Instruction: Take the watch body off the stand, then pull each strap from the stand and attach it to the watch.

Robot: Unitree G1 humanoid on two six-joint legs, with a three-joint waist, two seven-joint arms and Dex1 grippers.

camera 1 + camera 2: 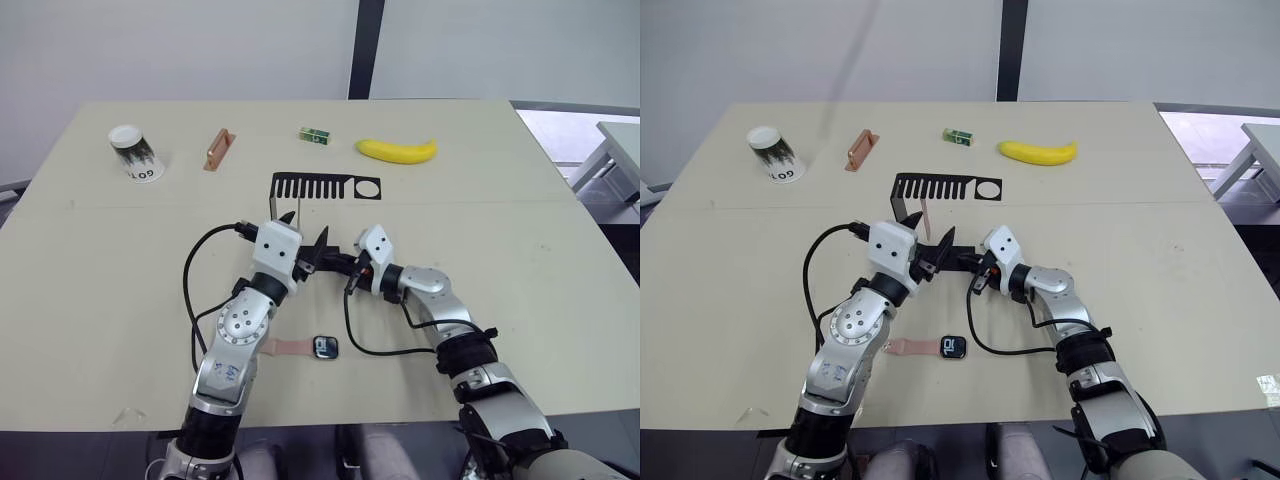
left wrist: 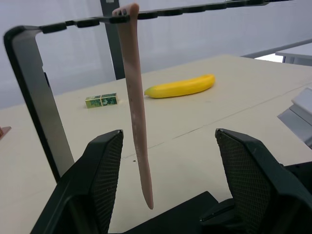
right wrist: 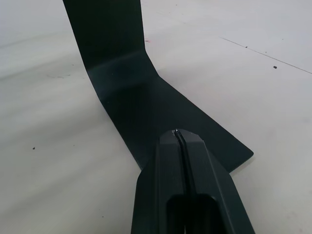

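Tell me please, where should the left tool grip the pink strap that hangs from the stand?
Probably the strap near its middle, approaching head-on so the open fingers close on its two flat faces. It hangs straight from a slot in the stand, free below, so a pull toward the slot's open end should slide it out.

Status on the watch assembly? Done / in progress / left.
Done: the watch body is off the stand, on the table with one strap against its side.
In progress: the open left end effector brackets the second strap hanging from the comb; the shut right end effector is over the base.
Left: pull and attach that strap.
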